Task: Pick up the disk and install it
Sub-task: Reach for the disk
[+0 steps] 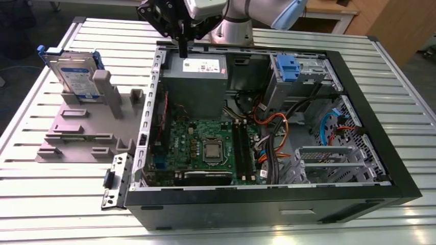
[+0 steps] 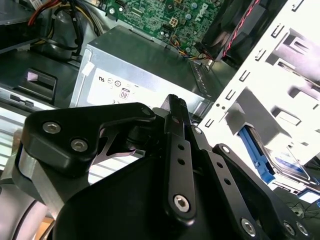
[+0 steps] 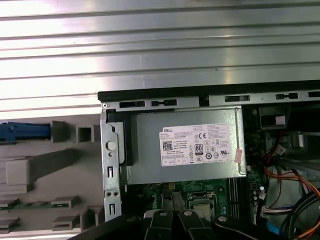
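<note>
Counter (image 1: 381, 61): ribbed metal slats, bare and shiny, carrying everything.
Computer case (image 1: 272, 204): black steel, lying on its side with the panel off, so I judge the bays are reachable from above.
Power supply (image 1: 197, 81): grey sheet-metal box with a white sticker, directly under me.
Holder (image 1: 75, 132): matte grey slotted block beside the case, at the exterior view's left.
Disk (image 1: 71, 76): flat silver rectangle with blue rails, standing on edge in the holder, probably to leave its faces free for grasping.
Gripper (image 1: 183, 53): black fingers drawn narrow, holding nothing, well apart from the disk.
</note>
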{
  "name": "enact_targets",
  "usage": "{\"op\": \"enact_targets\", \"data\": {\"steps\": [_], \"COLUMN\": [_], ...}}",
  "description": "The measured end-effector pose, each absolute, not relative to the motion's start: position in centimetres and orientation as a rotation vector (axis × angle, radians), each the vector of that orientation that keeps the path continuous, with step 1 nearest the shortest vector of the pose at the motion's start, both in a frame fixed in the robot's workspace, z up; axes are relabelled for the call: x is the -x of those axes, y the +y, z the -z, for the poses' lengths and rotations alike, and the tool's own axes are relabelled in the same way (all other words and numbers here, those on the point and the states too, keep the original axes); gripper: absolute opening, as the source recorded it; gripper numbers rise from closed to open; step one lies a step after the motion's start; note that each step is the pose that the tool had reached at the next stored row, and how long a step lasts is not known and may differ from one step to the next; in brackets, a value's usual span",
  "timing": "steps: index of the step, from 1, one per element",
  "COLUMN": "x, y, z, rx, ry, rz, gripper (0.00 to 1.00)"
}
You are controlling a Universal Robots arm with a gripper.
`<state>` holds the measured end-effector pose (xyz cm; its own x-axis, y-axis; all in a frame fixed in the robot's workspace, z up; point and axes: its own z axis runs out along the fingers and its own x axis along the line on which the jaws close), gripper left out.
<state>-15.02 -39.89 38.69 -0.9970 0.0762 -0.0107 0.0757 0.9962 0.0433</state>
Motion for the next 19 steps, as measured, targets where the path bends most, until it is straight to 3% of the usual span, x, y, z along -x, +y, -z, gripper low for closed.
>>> {"op": "enact_targets", "data": {"steps": [19], "x": [15.7], "y": [-39.89], "z": [-38.49], "rx": [-0.119], "ry": [3.132], "rz": [-0.067], "gripper": [0.11]}}
